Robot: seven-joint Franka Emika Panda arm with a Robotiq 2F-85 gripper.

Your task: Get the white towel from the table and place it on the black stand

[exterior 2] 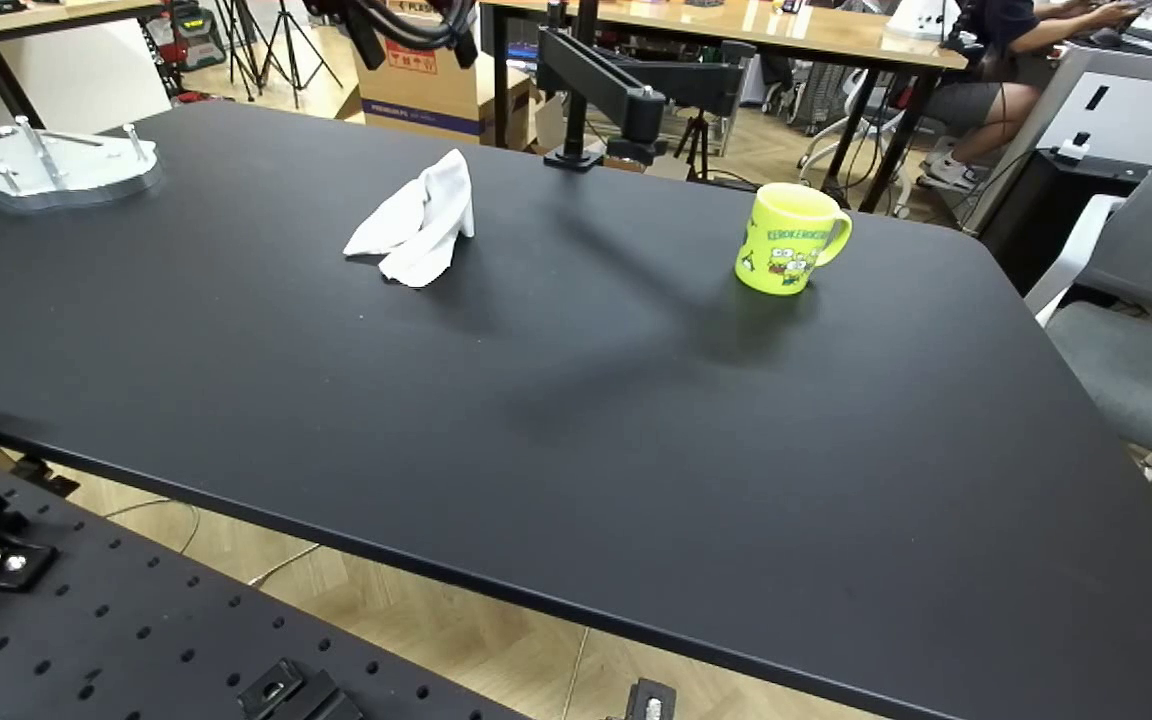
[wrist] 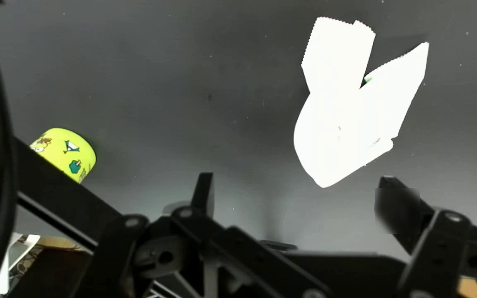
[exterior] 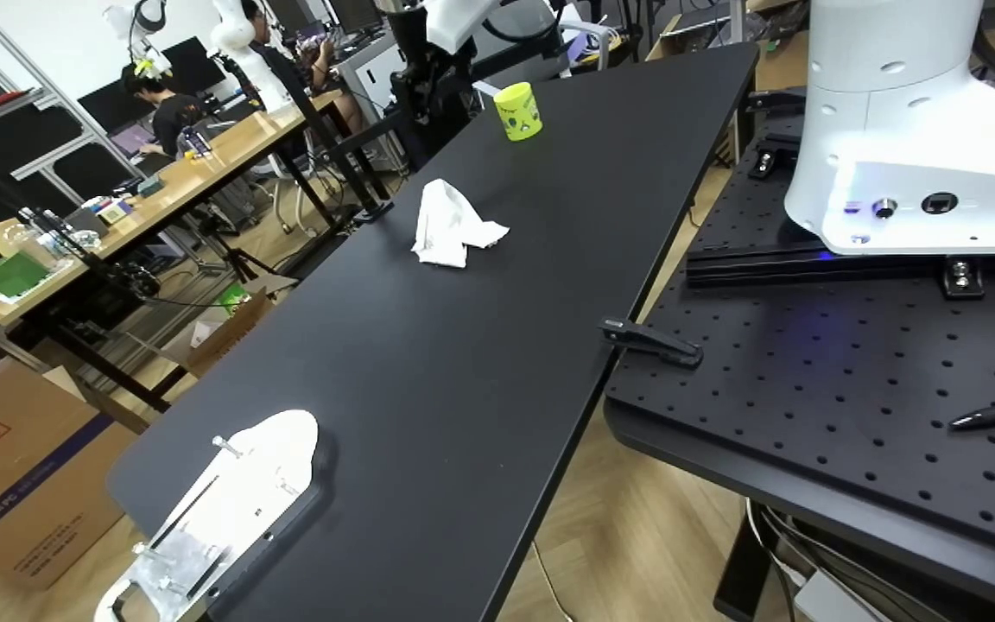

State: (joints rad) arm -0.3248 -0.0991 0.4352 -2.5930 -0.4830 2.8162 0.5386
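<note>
Across the black table, seen in an exterior view, a pegged white board sits at the left end. Next along, the white towel lies rumpled on the table, left of the black stand rising from the far edge. Farther right, a yellow-green mug stands upright, with a gray chair past the table's end. My wrist view shows the mug at left, then my gripper, its jaws spread wide, the towel beyond them, apart from both.
</note>
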